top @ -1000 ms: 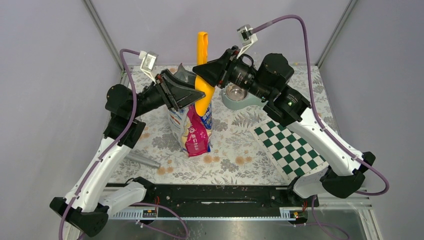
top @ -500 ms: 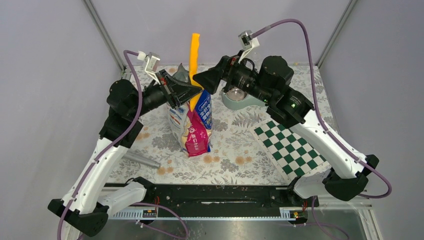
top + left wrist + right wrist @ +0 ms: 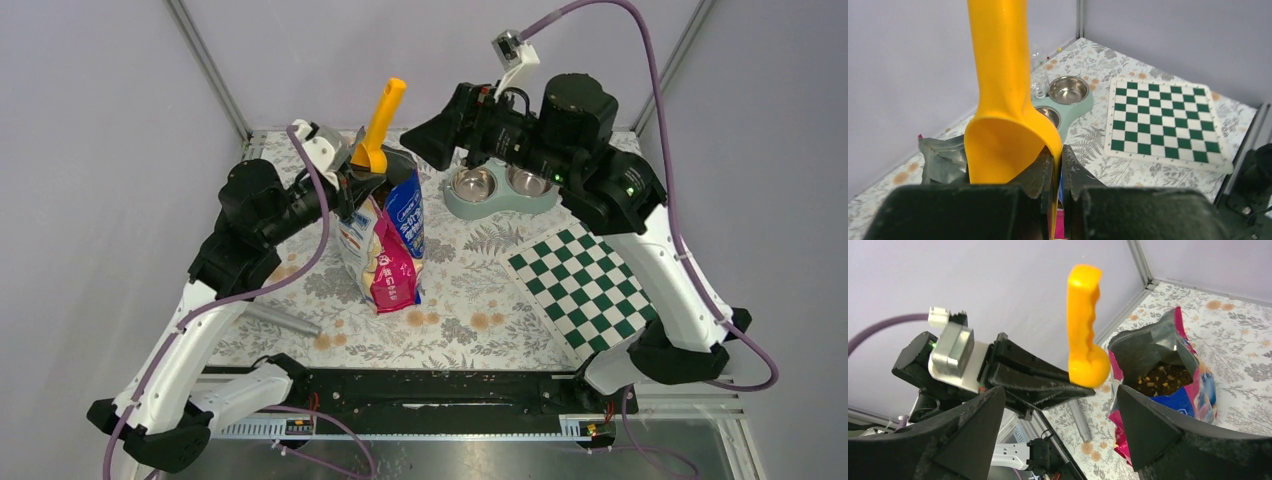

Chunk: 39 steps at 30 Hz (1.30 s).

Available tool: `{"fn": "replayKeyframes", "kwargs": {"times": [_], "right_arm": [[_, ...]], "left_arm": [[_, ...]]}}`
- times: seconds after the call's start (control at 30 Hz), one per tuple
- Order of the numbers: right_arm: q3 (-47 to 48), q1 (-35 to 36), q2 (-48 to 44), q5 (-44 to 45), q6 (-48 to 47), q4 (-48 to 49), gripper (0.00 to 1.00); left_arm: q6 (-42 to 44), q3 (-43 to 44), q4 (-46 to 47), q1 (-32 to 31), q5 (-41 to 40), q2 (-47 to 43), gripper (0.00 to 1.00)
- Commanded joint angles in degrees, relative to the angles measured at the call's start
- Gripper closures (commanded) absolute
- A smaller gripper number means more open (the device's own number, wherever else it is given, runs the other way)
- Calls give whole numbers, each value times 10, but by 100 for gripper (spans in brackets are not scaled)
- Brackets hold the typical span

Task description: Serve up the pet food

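Overhead, one scoop (image 3: pixel 998 100) pinched by left fingers (image 3: pixel 1040 172), right fingers (image 3: pixel 973 430) wide, empty, one bag (image 3: pixel 390 250), two bowls (image 3: pixel 473 184).

Scoop (image 3: pixel 998 100) is orange, board (image 3: pixel 585 285) green-white checked, kibble (image 3: pixel 1160 380) seemingly brown and tan.

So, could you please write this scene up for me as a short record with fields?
left gripper: shut on the bowl edge of the orange plastic scoop, handle up
right gripper: open, empty, raised beside the scoop handle
glossy printed bag: upright, top open
brown kibble: inside the bag; none in the scoop
steel bowls in mint stand: both empty
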Motion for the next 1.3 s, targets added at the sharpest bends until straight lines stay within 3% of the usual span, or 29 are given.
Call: {"fn": "replayKeyframes", "kwargs": {"times": [0.0,0.2,0.43,0.67,0.87,1.13,1.27], "right_arm": [[91,-1,69,-32,7,-74,11],[247,-2,170,-44,13,-156,12],[243,-2,181,-80,21,-142,26],[238,-3,172,-70,24,-159,29],[246,-14,177,-100,50,-163,37],[199,-14,138,-94,65,-132,20],[187,-15,133,-113,65,-120,23]], "left_arm": [[107,18,8,-20,-30,-4,100],[154,3,7,-52,-34,-4,100],[188,6,1,-74,-86,-3,100],[214,4,-13,-83,-88,-8,100],[230,-4,-13,-85,-87,-13,100],[231,-16,-13,-86,-91,-24,100],[233,-23,-15,-85,-85,-34,100]]}}
